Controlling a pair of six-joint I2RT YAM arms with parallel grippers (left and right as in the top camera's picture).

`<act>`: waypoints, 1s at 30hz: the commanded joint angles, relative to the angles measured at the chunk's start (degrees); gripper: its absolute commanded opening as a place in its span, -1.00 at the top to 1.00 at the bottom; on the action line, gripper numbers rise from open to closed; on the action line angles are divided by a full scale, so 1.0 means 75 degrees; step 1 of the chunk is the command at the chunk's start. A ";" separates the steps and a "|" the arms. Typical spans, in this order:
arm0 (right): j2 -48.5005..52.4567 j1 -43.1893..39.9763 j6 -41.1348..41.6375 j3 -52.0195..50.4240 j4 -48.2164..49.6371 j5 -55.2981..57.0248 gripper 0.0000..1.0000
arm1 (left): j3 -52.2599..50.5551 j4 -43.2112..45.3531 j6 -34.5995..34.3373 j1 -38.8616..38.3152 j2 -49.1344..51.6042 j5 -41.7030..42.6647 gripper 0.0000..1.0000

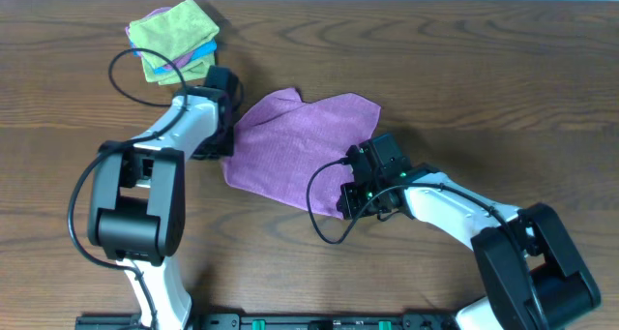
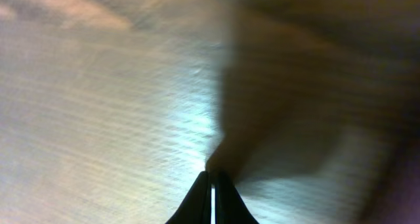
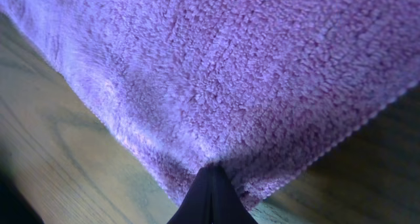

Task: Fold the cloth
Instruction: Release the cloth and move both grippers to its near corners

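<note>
Lilac fleecy cloth (image 1: 290, 146), unfolded, slightly rumpled, lying flat

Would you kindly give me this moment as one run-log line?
task: fold cloth | lilac cloth: spread, not folded | left gripper: shut just left of it | right gripper: shut on its corner

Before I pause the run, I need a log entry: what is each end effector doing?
Left end effector: closed, empty, over bare table just left of the cloth; view blurred.
Right end effector: closed on the cloth's corner.

No readable text, labels, brands or numbers anywhere (left wrist view blurred).
</note>
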 commanded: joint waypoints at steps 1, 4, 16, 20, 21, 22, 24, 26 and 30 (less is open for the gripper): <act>0.0105 0.0023 0.0017 -0.0146 -0.0137 0.1020 0.97 | -0.0111 -0.0160 0.0047 0.0259 0.0248 0.0085 0.90; 0.0105 -0.0105 0.0015 -0.0146 -0.0184 0.1469 0.97 | -0.0111 -0.0344 -0.0093 0.0256 0.0248 0.0350 0.88; 0.0102 -0.2550 -0.1035 -0.0143 -0.0600 0.1480 0.95 | -0.0108 -0.0895 -0.0181 0.0248 0.0099 0.2168 0.88; -0.0006 -0.2850 -0.1274 -0.0140 -0.0621 0.0265 0.87 | -0.0105 -0.0898 -0.0178 0.0248 -0.0224 0.2833 0.88; -0.0087 -0.2862 -0.1271 -0.0140 -0.0600 0.0058 0.81 | -0.0102 -0.0898 -0.0178 0.0248 -0.0350 0.2940 0.88; -0.0207 -0.2865 -0.1271 -0.0140 -0.0554 -0.0169 0.73 | -0.0102 -0.0898 -0.0175 0.0248 -0.0513 0.3057 0.89; -0.0659 -0.2865 -0.1268 -0.0137 -0.0437 -0.0746 0.39 | -0.0102 -0.0909 -0.0175 0.0248 -0.1014 0.3346 0.78; -0.1087 -0.2865 -0.1177 -0.0137 -0.0452 -0.0976 -0.05 | -0.0102 -0.0950 -0.0175 0.0248 -0.1411 0.3643 0.21; -0.2022 -0.2879 -0.0970 -0.0137 -0.0822 -0.1052 -0.32 | -0.0102 -0.1201 -0.0181 0.0248 -0.1970 0.4800 -0.91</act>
